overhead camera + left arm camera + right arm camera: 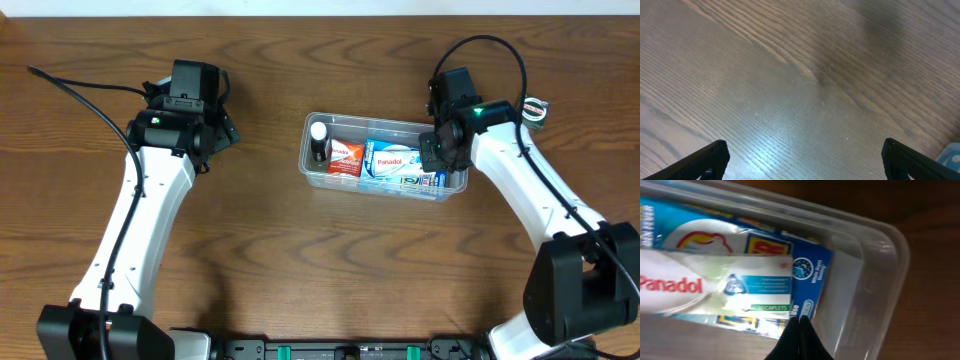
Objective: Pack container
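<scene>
The clear plastic container [310, 163] sits at the middle right of the table. It holds a small dark bottle with a white cap [319, 141], a red box [345, 157] and a white and blue Panadol box [393, 160] lying on a blue box. My right gripper [433, 152] is shut and empty, just above the container's right end. In the right wrist view its tips [799, 321] are pressed together over the blue box [810, 275], beside the Panadol box [715, 285] and the container's rim [895, 250]. My left gripper [212, 135] is open and empty over bare wood [800, 100].
A black cable [80, 85] loops above the left arm. Another cable [495, 45] loops above the right arm. A small blue corner [951, 155] shows at the right edge of the left wrist view.
</scene>
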